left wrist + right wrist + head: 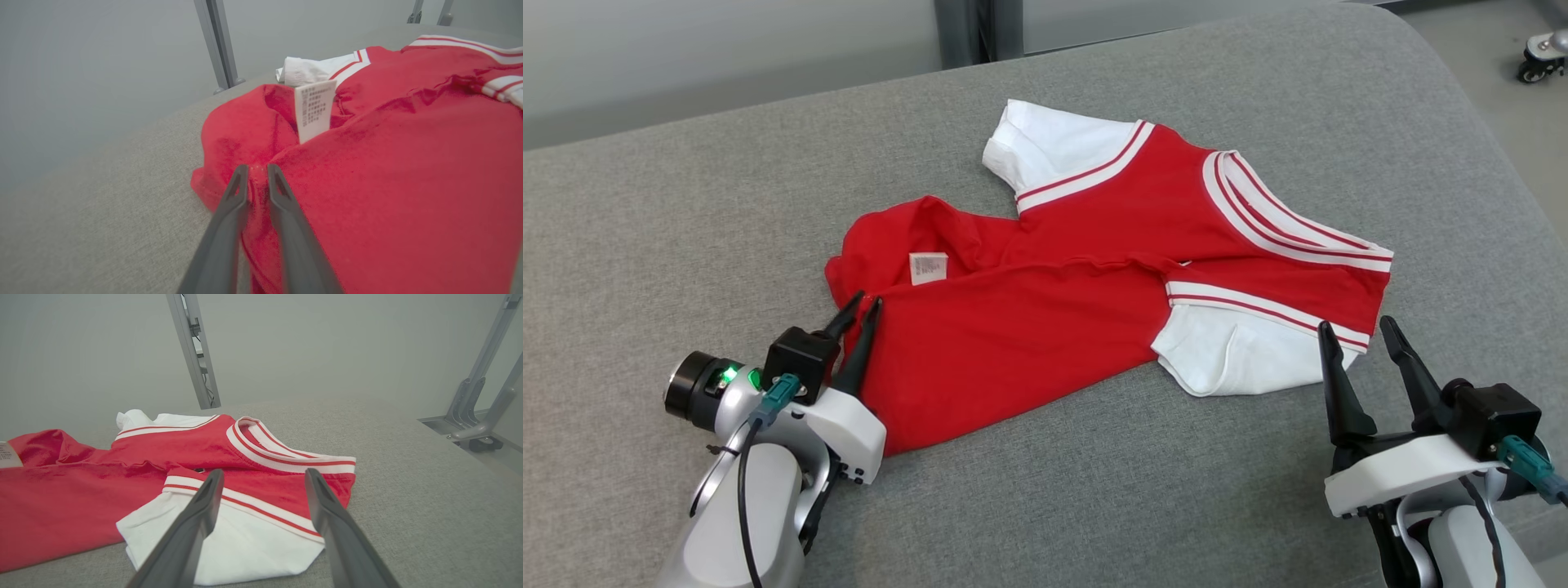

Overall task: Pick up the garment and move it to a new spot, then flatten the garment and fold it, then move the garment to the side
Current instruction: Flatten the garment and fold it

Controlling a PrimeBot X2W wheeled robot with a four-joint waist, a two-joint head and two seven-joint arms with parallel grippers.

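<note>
Inspection of the work area, largest item first. The grey padded surface [686, 204] is carrying the whole job. The red shirt [1029, 327] is lying rumpled across its middle, with the striped neckline [1282, 220] to the right and the hem to the left. One white sleeve [1241, 359] is lying toward the near edge and the other [1045, 147] on the far side.

I am judging the shirt light, soft and limp, so it will be sagging and bunching once lifted. Two holds well apart are suiting it, one at the hem corner and one at the shoulder by the near sleeve.

My right claw [1356, 324] is hovering just beside that near sleeve, fingers spread wide and holding nothing. My left claw [866, 300] is pinching the left hem, with red cloth sitting between its narrowed fingers. How firmly it is holding, I cannot tell. The white care label [928, 268] is showing just beyond that pinch.
</note>
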